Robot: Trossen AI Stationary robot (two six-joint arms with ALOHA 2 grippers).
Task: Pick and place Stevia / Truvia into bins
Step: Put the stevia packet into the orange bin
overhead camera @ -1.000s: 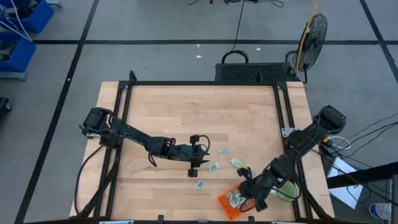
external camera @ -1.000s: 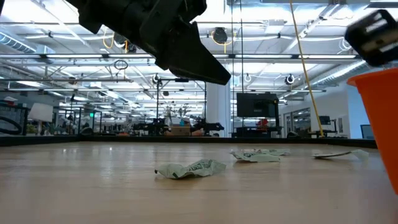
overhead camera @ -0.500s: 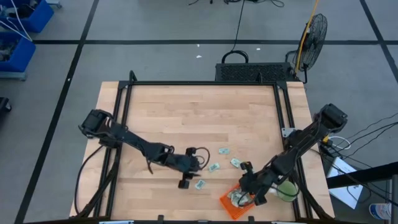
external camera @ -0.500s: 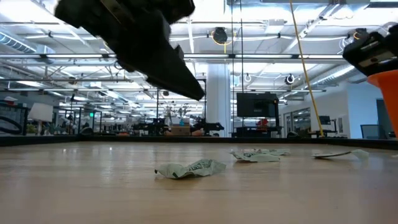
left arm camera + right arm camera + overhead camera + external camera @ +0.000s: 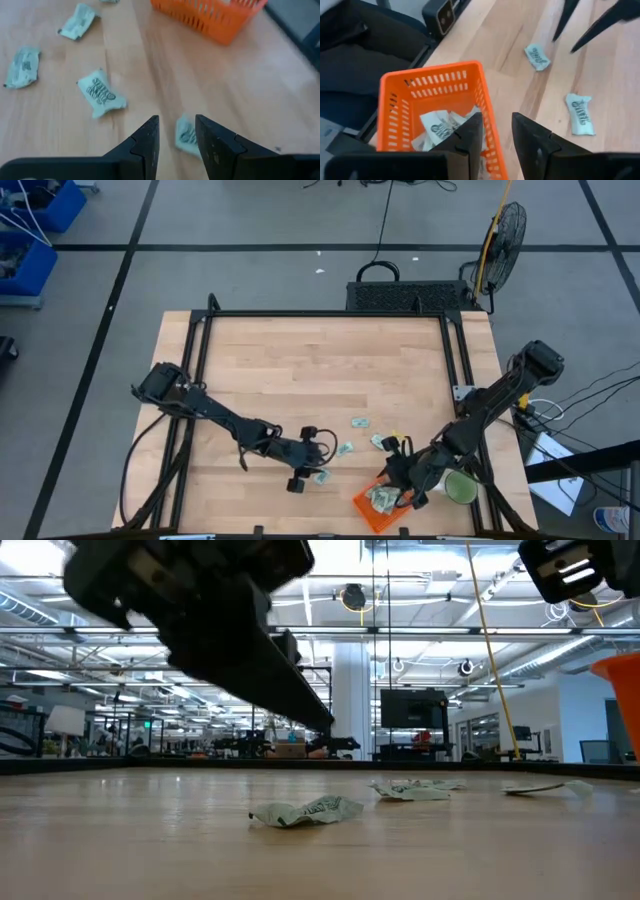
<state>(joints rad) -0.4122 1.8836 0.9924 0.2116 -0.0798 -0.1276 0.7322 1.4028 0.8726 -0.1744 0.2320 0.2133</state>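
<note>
Pale green and white sachets lie flat on the table: one point(image 5: 321, 476) nearest the near edge, others point(image 5: 344, 448), point(image 5: 379, 441), point(image 5: 359, 422) farther back. The orange basket point(image 5: 362, 508) stands near the table's near edge, right of the middle, with several sachets point(image 5: 442, 126) inside. My left gripper point(image 5: 312, 466) hovers open above the nearest sachet point(image 5: 186, 138), which shows between its fingertips point(image 5: 176, 124); in the low view its fingers point(image 5: 300, 705) stand clear above that sachet point(image 5: 305, 810). My right gripper point(image 5: 496, 120) hangs open and empty over the basket's far rim point(image 5: 482, 95).
A round green mug point(image 5: 462, 488) stands right of the basket. Black frame rails point(image 5: 460, 360) run along the table's sides. The wood toward the far edge point(image 5: 320, 360) is bare. Both grippers work close together near the middle of the table's near edge.
My left gripper has moved toward the near edge and down, ending above the nearest sachet. My right gripper has risen a little over the basket. The sachets on the table have kept their places.
</note>
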